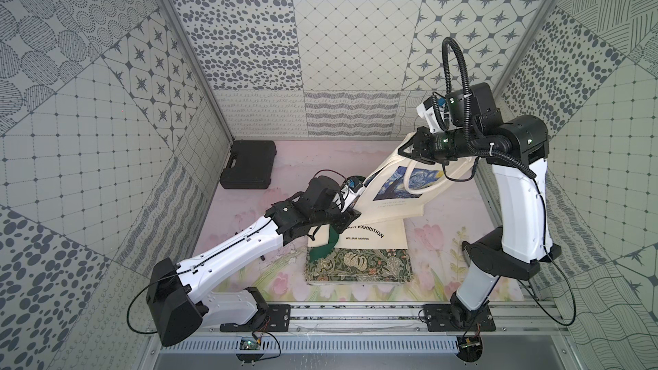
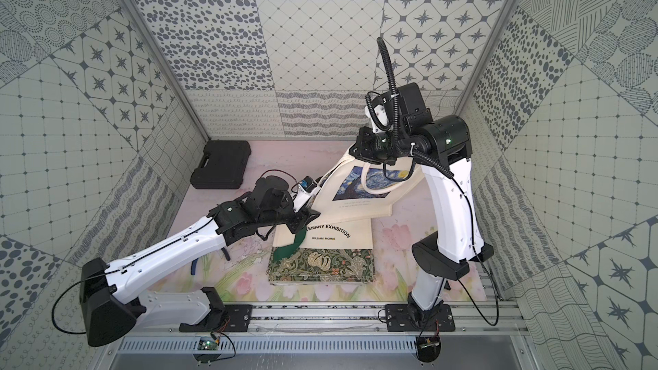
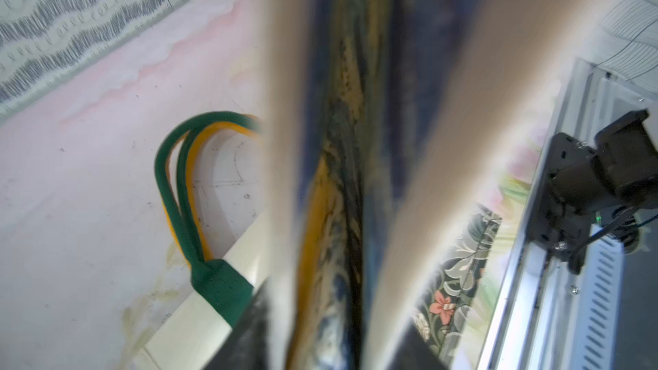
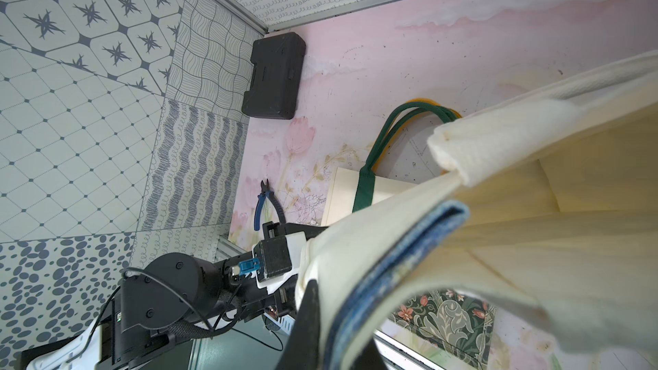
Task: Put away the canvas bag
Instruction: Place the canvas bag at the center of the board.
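The canvas bag (image 1: 395, 204), cream with a blue night-sky print, is pinched by both arms. The right gripper (image 1: 404, 149) has its jaws pressed together on the bag's upper corner and holds that corner up, well above the table (image 1: 313, 158). The left gripper (image 1: 356, 213) is lower and nearer the robot's base, at the bag's opposite edge. In the left wrist view a thick fold of the cloth fills the gap between its jaws, which squeeze it from both sides; that view is blurred at such close range.

Between the two grips the bag hangs as a slanted sheet over the middle of the table, print side up, with its pale handle (image 2: 370, 186) looped across the print. In both top views its low edge overlaps the far edge of a folded tote (image 1: 370, 240), which lies flat and shows black lettering above a dark leafy pattern. Whether the two touch cannot be told. The tote's green straps (image 3: 171, 186) curve out onto the pink surface.

Pliers (image 4: 261, 204) with blue grips lie under the left arm. A black case (image 1: 249, 163) sits in the far left corner against the wall.
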Motion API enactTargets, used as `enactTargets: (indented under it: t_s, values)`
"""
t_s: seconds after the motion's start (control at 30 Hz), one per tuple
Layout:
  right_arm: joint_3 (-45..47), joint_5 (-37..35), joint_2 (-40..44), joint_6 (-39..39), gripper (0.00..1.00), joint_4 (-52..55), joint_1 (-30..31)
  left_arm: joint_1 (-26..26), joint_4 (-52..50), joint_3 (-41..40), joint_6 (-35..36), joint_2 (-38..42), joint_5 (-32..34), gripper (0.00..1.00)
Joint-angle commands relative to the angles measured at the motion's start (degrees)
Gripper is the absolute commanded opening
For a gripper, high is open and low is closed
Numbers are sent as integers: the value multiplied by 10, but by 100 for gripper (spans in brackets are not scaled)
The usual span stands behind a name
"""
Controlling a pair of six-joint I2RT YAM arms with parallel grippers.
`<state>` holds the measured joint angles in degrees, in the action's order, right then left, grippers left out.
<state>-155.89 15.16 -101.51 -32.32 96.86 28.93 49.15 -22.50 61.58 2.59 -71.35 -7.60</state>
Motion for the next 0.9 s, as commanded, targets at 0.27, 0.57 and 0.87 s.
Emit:
enactTargets:
  t_s: [0.27, 0.57, 0.87]
  values:
    - [-21, -21, 33, 27, 0, 51, -5, 1, 0, -18, -108, 23, -173, 0]
    - [81, -68, 56, 24, 0, 32, 37, 2, 239, -123, -430, 92, -448, 0]
    - [196, -102, 5, -8, 0, -40, 117, 3, 344, -228, -621, 215, -399, 0]
